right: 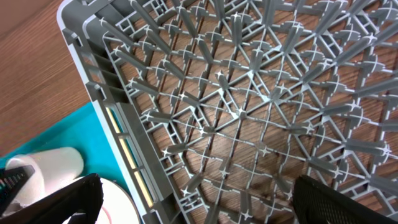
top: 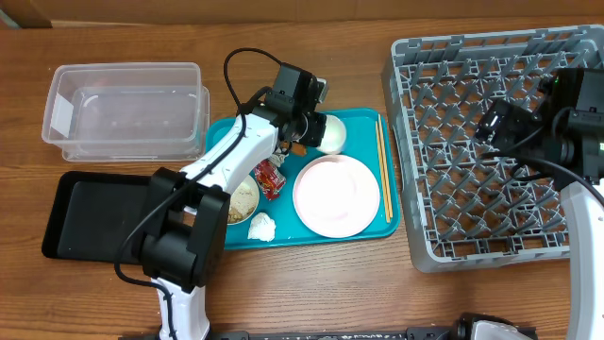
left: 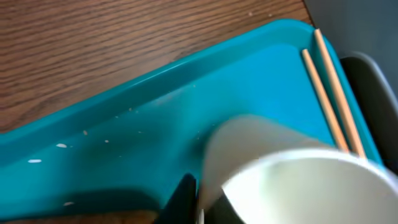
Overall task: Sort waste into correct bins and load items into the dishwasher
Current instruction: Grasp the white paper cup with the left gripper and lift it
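My left gripper [top: 307, 127] reaches over the back of the teal tray [top: 368, 229] and is at the small whitish cup [top: 331, 133]. In the left wrist view a black finger [left: 186, 196] presses the outside of the cup's wall [left: 273, 168], with a dark shape just inside the rim. The pale pink plate [top: 337, 195] lies on the tray, with the chopsticks [top: 383, 170] along its right edge. The red wrapper [top: 271, 178], a white paper scrap [top: 261, 227] and a bowl of beige leftovers [top: 243, 200] lie further left. My right gripper [top: 495, 123] hangs open and empty over the grey dish rack [top: 500, 217].
The clear tub [top: 127, 109] stands at the back left, with the black tray [top: 90, 215] in front of it. The rack [right: 249, 93] fills the right wrist view, where the cup [right: 50, 165] and the plate's edge [right: 118, 202] show at lower left.
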`<state>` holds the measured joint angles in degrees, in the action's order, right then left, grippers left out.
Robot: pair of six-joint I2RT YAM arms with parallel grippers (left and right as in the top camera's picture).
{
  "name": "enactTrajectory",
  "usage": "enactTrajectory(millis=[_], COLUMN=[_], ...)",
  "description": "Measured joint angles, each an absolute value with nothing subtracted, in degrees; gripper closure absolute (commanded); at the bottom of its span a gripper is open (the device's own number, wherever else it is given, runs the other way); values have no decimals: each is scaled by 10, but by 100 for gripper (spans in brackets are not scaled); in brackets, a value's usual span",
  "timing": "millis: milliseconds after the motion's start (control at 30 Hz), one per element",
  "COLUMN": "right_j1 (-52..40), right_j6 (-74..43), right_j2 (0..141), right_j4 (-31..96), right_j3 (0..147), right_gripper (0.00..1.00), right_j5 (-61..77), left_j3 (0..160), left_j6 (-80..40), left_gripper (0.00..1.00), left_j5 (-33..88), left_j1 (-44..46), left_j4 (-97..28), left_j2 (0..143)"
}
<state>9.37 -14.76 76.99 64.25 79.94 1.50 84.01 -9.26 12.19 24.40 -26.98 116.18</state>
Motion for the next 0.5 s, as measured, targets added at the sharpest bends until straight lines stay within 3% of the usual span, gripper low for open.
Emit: enactTrajectory(millis=[300, 500], right_j1=[94, 96], right_j6=[-151, -150], right_j2=[770, 772], right_j4=[638, 544], right_j3=[799, 800], right_gripper=[0, 0], right_j5=[-2, 36], left_j3=[884, 949], left_j6=[-110, -169], left_gripper=[96, 96], left_j5=[144, 322], left_j1=[227, 162], left_j4=[-309, -303], left_j2=[1162, 1150])
